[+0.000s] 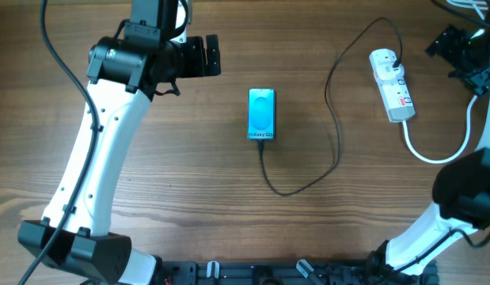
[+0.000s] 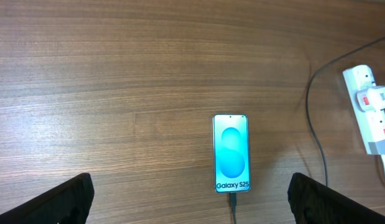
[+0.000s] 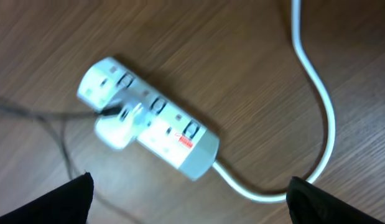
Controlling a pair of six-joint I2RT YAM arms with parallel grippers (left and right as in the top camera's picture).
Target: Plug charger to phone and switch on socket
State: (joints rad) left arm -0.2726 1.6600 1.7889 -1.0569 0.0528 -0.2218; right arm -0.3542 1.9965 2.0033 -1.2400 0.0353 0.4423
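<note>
overhead view of a wooden desk (image 1: 197, 198) with two robot arms. the phone (image 1: 261, 113) lies flat near the middle, cyan screen up. its long axis runs front to back and the "galaxy" end points toward the near edge.

the charger (image 1: 288, 192) — a thin black cable — meets that near end of the phone. it loops off to the right and climbs to the socket (image 1: 392, 95), where it ends at a white adapter seated in the strip. in the left wrist view the plug tip touches the phone's lower edge and looks seated, though the joint is too small to be sure.

your left gripper (image 1: 215, 55) hangs beyond and to the left of the phone, well apart from it. its fingers are spread wide and hold nothing. your right gripper (image 1: 454, 55) is at the far right, near the socket, also spread wide and empty.

the socket's long axis runs roughly front to back, leaning a little. its thick white cord (image 1: 434, 154) leaves the near end and curves away to the right. small red marks sit along its top face, and you cannot tell whether any switch is on.

judging by this layout, the switch is the step left to do. the socket lies just left of your right gripper and far across the desk from your left — so the right arm is the nearer one. it would need to press the switch beside the occupied outlet without nudging the adapter.
</note>
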